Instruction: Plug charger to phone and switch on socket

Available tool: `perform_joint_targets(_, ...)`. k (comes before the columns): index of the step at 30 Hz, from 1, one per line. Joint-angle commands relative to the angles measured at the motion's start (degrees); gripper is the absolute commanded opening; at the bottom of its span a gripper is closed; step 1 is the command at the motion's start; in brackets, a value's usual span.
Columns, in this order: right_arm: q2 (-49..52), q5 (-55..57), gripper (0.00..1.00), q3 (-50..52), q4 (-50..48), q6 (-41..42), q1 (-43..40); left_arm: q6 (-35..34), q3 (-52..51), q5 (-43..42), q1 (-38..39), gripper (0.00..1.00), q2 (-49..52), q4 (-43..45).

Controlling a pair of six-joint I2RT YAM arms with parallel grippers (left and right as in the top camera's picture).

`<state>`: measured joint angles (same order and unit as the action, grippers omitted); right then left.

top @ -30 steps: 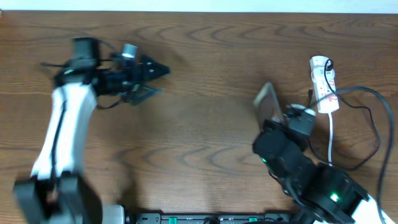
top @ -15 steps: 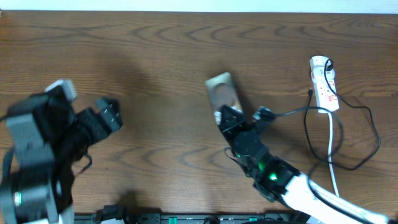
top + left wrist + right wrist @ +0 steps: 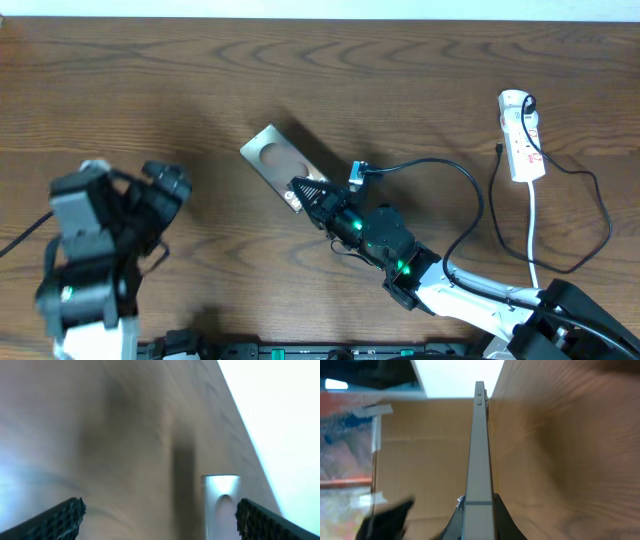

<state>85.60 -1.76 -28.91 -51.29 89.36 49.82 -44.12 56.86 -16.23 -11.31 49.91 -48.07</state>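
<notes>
Right now the right fingers (image 3: 305,189) are shut tight on the phone (image 3: 275,160), pinching it at one short end. The phone is near the middle of the counter (image 3: 320,60). From above you can see its flat grey side with a pale oval on it. It points up and to the left, away from the arm. A soft shadow lies on the wood just beside it. In the right wrist view the phone (image 3: 480,445) shows only its thin edge, going straight up the middle, with a dark finger on each side of it at the bottom. The phone is not touching the counter.

The left fingers (image 3: 165,185) are wide open and hold nothing. They are over the left side of the counter, well apart from the phone. In the left wrist view the two black tips sit at the bottom corners with wood between them, and the phone (image 3: 220,502) looks blurry, far ahead.

The socket (image 3: 520,135) lies on the right side of the counter, near the back edge, well apart from the phone. It is white with small red marks. Its white cord (image 3: 531,225) runs down toward the front. The charger (image 3: 604,205) is a thin black cable. It lies in a big loose loop to the right of the socket. I cannot tell where its small tip is.
</notes>
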Motion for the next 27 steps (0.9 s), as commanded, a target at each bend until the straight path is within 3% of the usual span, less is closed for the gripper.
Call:
perform_joint_targets(1, -0.42, -5.46, 0.01, -0.55, -1.84, 0.94, -0.02, -6.4, -3.23, -19.87, -0.24, 0.98, 5.25, 8.15)
perform_joint_targets(4, -0.42, -6.34, 0.01, -0.55, -1.86, 1.99, -0.02, -7.67, -3.39, -29.16, -0.24, 0.98, 11.19, 11.72)
perform_joint_targets(9, -0.42, -5.14, 0.01, -0.55, -1.84, 5.2, -0.02, -7.63, -3.39, -37.35, 0.79, 0.98, 19.74, 12.39)
perform_joint_targets(19, -0.42, -0.7, 0.02, -0.55, -1.6, 14.73, 0.11, -8.59, -3.39, -38.56, 6.51, 0.99, 26.08, 13.7)
perform_joint_targets(27, -0.42, -1.22, 0.01, -0.55, 1.9, 26.62, 0.26, -11.19, -3.39, -36.79, 8.94, 0.76, 26.05, 15.89)
